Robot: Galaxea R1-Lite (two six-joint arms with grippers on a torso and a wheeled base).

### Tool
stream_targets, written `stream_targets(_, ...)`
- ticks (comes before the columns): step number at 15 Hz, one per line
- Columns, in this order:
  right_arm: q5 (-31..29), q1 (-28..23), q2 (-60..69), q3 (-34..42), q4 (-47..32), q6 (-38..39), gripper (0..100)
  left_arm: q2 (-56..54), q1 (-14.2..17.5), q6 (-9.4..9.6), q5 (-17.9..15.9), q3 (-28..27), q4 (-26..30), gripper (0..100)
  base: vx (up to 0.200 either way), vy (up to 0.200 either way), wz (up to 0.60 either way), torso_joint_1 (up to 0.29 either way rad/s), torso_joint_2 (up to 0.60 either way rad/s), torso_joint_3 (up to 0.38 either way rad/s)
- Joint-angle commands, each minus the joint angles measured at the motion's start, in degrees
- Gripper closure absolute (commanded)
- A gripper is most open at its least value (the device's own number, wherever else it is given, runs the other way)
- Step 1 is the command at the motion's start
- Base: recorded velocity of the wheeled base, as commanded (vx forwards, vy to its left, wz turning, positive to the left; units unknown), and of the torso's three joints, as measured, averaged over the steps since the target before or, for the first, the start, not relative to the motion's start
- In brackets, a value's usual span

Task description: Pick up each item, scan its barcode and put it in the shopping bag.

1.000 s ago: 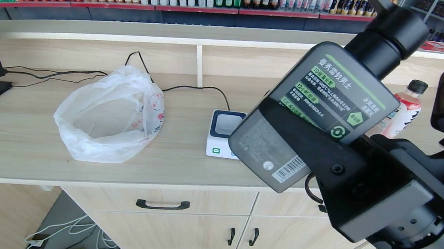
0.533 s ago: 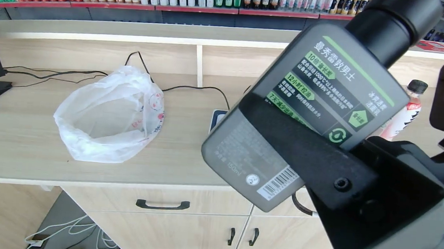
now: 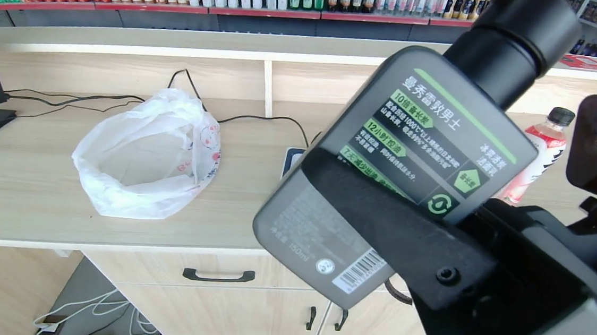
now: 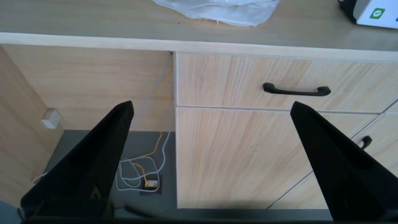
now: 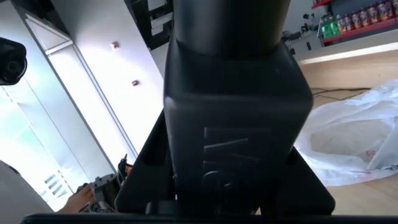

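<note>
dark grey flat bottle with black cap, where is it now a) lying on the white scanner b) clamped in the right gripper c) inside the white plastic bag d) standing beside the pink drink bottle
B: the right gripper clamps the dark grey flat bottle across its label side.

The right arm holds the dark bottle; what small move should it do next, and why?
Probably move the right gripper left so the bottle comes over the scanner; that scanner sits below the bottle, to its left.

Wooden counter [image 3: 20, 183] — black cables [image 3: 128, 96] on top; bottle shelf [image 3: 263, 12] behind.
</note>
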State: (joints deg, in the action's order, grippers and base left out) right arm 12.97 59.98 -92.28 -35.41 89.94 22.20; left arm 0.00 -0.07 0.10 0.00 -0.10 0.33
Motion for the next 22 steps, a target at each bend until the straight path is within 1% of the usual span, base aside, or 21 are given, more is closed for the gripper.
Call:
stream_targets(1, 0.04, 0.05, -0.18, 0.26, 0.06, 0.04, 100, 0.00, -0.01, -0.01, 0.00, 0.01, 0.02, 0, 0.000, 0.000, 0.00, 0.000, 0.00, 0.000)
stream_targets(9, 0.04, 0.23, -0.27, 0.26, 0.06, -0.05, 100, 0.00, -0.01, -0.01, 0.00, 0.01, 0.02, 0, 0.000, 0.000, 0.00, 0.000, 0.00, 0.000)
stream_targets(11, 0.21, 0.14, 0.09, -0.36, 0.06, 1.53, 100, 0.00, -0.01, -0.01, 0.00, 0.01, 0.02, 0, 0.000, 0.000, 0.00, 0.000, 0.00, 0.000)
stream_targets(13, 3.55, 0.14, 0.88, -0.01, 0.06, 1.97, 100, 0.00, -0.01, -0.01, 0.00, 0.01, 0.02, 0, 0.000, 0.000, 0.00, 0.000, 0.00, 0.000)
stream_targets(14, 4.52, 0.14, 0.70, 0.26, 0.06, 0.65, 100, 0.00, -0.01, -0.01, 0.00, 0.01, 0.02, 0, 0.000, 0.000, 0.00, 0.000, 0.00, 0.000)
stream_targets(16, 4.43, -0.21, -0.35, 0.70, 0.06, -2.16, 100, 0.00, -0.01, -0.01, 0.00, 0.01, 0.02, 0, 0.000, 0.000, 0.00, 0.000, 0.00, 0.000)
stream_targets(20, 4.26, -4.26, -3.34, 2.63, 0.06, -10.77, 100, 0.00, -0.01, -0.01, 0.00, 0.01, 0.02, 0, 0.000, 0.000, 0.00, 0.000, 0.00, 0.000)
stream_targets(22, 3.20, -4.78, -4.48, 3.07, 0.06, -14.55, 100, 0.00, -0.01, -0.01, 0.00, 0.01, 0.02, 0, 0.000, 0.000, 0.00, 0.000, 0.00, 0.000)
